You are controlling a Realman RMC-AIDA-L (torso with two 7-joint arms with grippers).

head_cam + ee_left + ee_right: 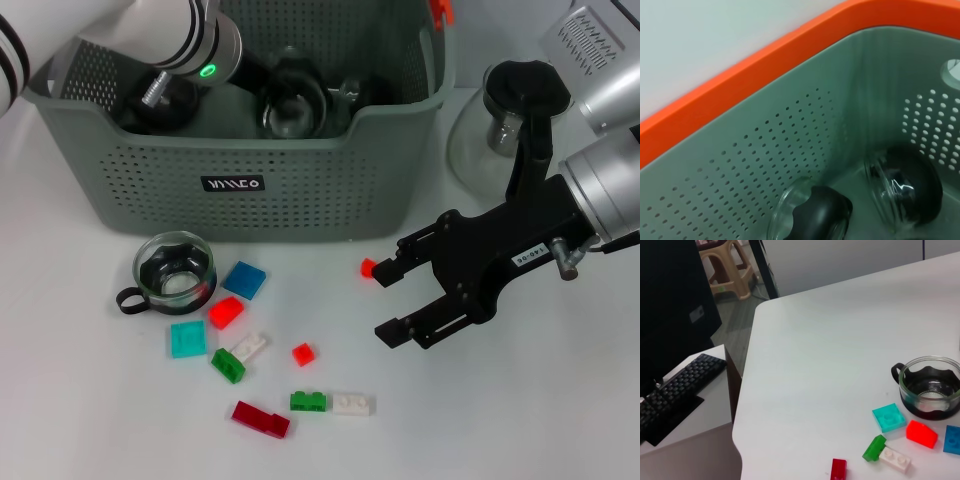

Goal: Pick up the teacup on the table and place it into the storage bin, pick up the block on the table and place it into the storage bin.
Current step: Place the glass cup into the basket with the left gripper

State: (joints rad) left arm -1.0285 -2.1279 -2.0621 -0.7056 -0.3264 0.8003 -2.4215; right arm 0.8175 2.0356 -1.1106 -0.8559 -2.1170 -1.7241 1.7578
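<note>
Head view shows our right pincer [388,300] hovering above the table [560,420], jaws spread wide, holding nothing; a small red block [368,268] lies just beside its upper fingertip; we judge the block pick not to be under way yet, the next move being the left pincer's release of a cup in the bin. One teacup [176,272] stands on the table before the storage bin [250,190]; our left pincer reaches inside the bin, jaws nearly closed, most likely gripping a glass cup.
</note>
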